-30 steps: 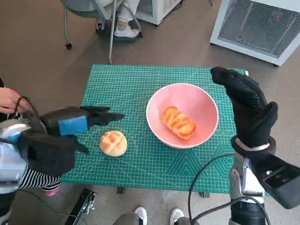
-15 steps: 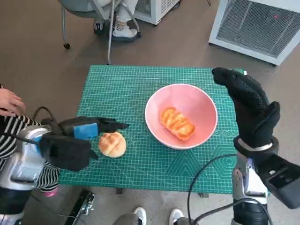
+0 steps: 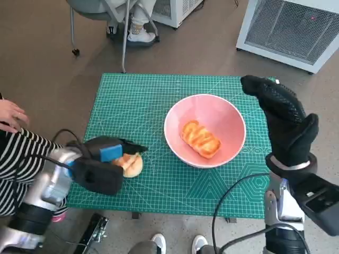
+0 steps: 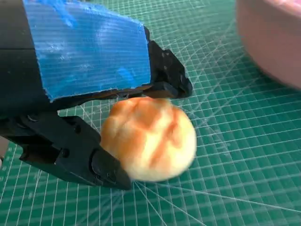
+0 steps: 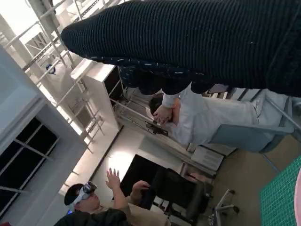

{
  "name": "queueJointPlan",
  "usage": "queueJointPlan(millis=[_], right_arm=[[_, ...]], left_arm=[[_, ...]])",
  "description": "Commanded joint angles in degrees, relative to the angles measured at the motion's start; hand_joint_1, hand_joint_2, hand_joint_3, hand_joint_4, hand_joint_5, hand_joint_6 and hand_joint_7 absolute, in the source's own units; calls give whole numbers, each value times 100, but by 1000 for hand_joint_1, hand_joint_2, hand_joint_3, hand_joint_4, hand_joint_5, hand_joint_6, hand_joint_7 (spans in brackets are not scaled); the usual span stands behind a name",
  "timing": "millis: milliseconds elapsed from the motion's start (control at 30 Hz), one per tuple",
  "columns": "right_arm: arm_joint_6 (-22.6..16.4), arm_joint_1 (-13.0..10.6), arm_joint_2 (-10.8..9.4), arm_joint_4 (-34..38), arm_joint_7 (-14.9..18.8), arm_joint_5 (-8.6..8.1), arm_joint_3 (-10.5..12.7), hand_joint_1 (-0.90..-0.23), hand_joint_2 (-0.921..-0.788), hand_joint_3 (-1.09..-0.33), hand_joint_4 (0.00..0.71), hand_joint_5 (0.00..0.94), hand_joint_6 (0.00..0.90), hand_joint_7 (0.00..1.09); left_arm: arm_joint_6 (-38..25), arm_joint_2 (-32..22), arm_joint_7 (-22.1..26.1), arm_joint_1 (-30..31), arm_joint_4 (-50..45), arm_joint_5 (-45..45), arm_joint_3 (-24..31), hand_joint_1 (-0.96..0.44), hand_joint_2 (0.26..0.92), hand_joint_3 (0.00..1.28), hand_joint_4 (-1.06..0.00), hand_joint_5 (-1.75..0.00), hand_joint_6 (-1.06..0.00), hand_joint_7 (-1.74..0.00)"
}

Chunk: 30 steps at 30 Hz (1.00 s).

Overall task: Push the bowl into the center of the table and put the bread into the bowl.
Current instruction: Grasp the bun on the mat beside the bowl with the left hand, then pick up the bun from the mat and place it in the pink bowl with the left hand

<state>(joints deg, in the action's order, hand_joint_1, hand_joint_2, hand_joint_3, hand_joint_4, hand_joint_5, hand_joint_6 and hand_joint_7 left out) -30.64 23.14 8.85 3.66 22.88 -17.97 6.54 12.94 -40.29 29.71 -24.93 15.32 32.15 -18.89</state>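
Observation:
A pink bowl (image 3: 228, 114) stands right of the middle of the green cutting mat (image 3: 137, 100), with a long glazed bread (image 3: 201, 138) lying in it. A round bun (image 3: 133, 164) sits on the mat near the front left. My left hand (image 3: 103, 165) is down over the bun. In the left wrist view the tips of its black fingers (image 4: 164, 84) are at the bun's edge, with the bowl's wall (image 4: 273, 42) just beyond. My right hand (image 3: 283, 119) is raised upright beside the bowl's right side, fingers straight, holding nothing; the glove (image 5: 188, 42) fills the top of the right wrist view.
A person's hand (image 3: 9, 116) and striped sleeve (image 3: 21, 159) are at the table's left edge. A chair and feet (image 3: 139, 33) stand behind the table, a white unit (image 3: 291, 26) at the back right. Shoes (image 3: 159, 243) show below the front edge.
My left hand has moved down to the round bun, and its fingers have partly closed. The bowl and right hand stay put.

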Motion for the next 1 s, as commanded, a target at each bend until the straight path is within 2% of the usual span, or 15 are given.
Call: queueJointPlan(millis=[33, 67, 133, 200, 267, 633, 1000], right_arm=[[86, -143, 32, -5, 25, -41, 28, -671, -921, -701, 148, 5, 56, 443], [89, -147, 32, -10, 24, -47, 31, -671, -921, -700, 149, 5, 56, 443], [95, -154, 30, -21, 21, -53, 35, -671, -921, -700, 150, 5, 56, 443], [93, -157, 25, -22, 19, -52, 37, -670, -921, -700, 151, 5, 55, 444], [81, -154, 16, -7, 17, -48, 39, -670, -921, -700, 151, 5, 54, 445], [67, -122, -15, 44, -14, -9, 39, -667, -921, -700, 152, 5, 53, 447], [25, -104, -55, 152, 1, -39, 43, -667, -921, -700, 152, 3, 52, 449]], left_arm=[[76, -28, -177, -61, -15, 241, -42, -111, 883, 72, -770, -350, -650, -816], [96, -57, -162, -58, -80, 211, -2, -70, 897, 74, -747, -631, -623, -963], [121, -101, -123, -54, -194, 131, 79, -35, 908, 57, -754, -882, -621, -1036], [121, -137, -74, -42, -334, 30, 174, -13, 914, 48, -755, -1055, -629, -1060], [123, -170, -25, -9, -536, -102, 312, -6, 913, 38, -769, -1103, -648, -1046], [40, -206, -38, 220, -1935, -793, 1189, 2, 910, 29, -807, -1084, -641, -1097], [89, 52, -338, -435, -2281, -1190, 1631, 2, 913, 22, -817, -1028, -630, -1155]])
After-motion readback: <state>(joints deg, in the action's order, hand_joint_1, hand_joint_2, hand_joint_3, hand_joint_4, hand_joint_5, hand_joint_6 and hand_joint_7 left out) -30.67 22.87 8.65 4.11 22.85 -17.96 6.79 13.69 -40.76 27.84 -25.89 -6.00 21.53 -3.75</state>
